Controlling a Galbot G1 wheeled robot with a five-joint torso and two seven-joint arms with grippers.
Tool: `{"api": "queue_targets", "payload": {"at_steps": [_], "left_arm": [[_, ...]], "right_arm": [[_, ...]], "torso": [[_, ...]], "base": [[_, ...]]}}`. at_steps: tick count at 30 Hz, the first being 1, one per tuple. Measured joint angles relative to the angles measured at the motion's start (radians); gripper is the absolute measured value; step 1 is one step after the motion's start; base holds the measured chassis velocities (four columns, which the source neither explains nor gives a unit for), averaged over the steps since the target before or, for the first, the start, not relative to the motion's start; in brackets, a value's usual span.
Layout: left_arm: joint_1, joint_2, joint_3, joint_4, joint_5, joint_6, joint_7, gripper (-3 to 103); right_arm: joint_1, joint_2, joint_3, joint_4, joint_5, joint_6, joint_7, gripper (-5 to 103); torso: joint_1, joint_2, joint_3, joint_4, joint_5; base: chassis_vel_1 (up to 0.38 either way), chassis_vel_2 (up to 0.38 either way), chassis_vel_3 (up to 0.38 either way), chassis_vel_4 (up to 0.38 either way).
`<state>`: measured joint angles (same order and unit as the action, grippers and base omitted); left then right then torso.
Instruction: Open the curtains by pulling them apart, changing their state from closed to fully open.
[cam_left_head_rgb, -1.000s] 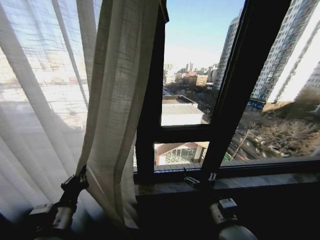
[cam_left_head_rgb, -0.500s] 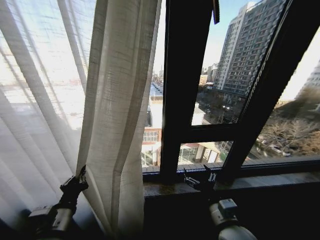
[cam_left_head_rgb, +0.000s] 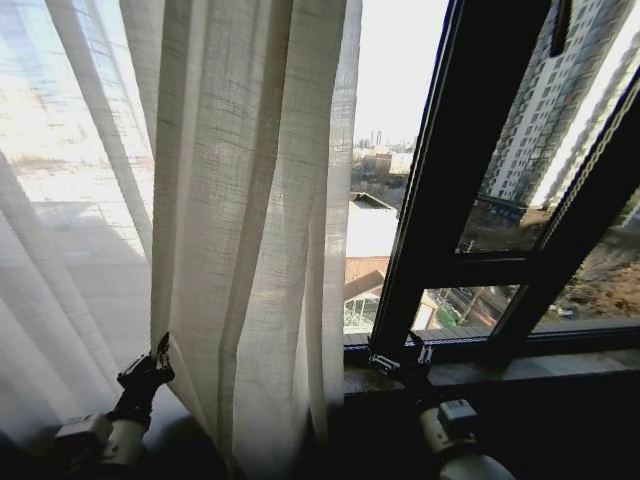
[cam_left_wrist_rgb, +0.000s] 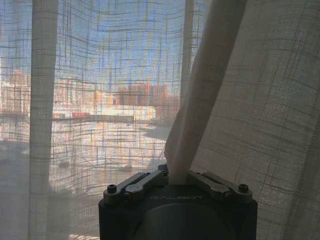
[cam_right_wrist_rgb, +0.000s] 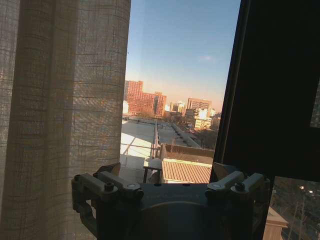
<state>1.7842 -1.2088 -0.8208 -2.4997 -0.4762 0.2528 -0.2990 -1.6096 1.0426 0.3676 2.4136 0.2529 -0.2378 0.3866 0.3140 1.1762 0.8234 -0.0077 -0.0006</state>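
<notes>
The left gripper is pinching a curtain fold, keeping the bunched panel left of the spread, empty right gripper; the camera has swung, opening unfinished.

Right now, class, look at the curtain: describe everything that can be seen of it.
The curtain is sheer, off-white woven fabric with a visible weave, hanging in long vertical pleats. Daylight and buildings show through its thinner spread. It is bunched into thick folds beside the dark window frame, leaving glass uncovered to the robot's right. The left gripper is shut on one fold; the right gripper is open, apart from it.
</notes>
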Motion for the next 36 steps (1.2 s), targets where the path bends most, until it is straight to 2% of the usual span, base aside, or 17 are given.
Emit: {"api": "queue_targets", "payload": {"at_steps": [5,12,14,23,36], "left_arm": [[0.005,-0.005,0.0,0.0,0.008,-0.007,0.001,0],[0.005,-0.011,0.002,0.0,0.008,-0.007,0.002,0],[0.005,-0.011,0.004,0.0,0.009,-0.007,0.002,0],[0.009,-0.011,-0.002,0.0,0.01,-0.007,0.002,0],[0.006,-0.014,0.008,-0.001,0.017,-0.007,0.005,0]], "right_arm": [[-0.004,0.001,-0.002,0.006,0.0,0.0,0.002,100],[-0.002,0.001,-0.003,0.002,-0.002,0.0,-0.005,100],[0.002,0.002,-0.004,-0.002,-0.002,0.001,-0.005,100],[0.014,-0.005,-0.008,-0.009,0.002,0.003,-0.005,100],[0.013,-0.002,-0.007,-0.019,0.003,0.009,-0.002,100]], "torso": [[0.0,0.0,0.0,-0.0001,0.002],[0.0,0.0,0.0,0.0,0.0014],[0.0,0.0,0.0,0.0002,0.0001],[0.0,0.0,0.0,0.0,0.0011],[0.0,0.0,0.0,-0.0002,0.0003]], "base": [[-0.004,-0.01,0.008,0.008],[-0.037,-0.025,0.052,0.043],[0.0,0.0,0.0,0.0],[0.014,0.015,-0.02,-0.015],[0.2,0.205,-0.201,-0.205]]}}
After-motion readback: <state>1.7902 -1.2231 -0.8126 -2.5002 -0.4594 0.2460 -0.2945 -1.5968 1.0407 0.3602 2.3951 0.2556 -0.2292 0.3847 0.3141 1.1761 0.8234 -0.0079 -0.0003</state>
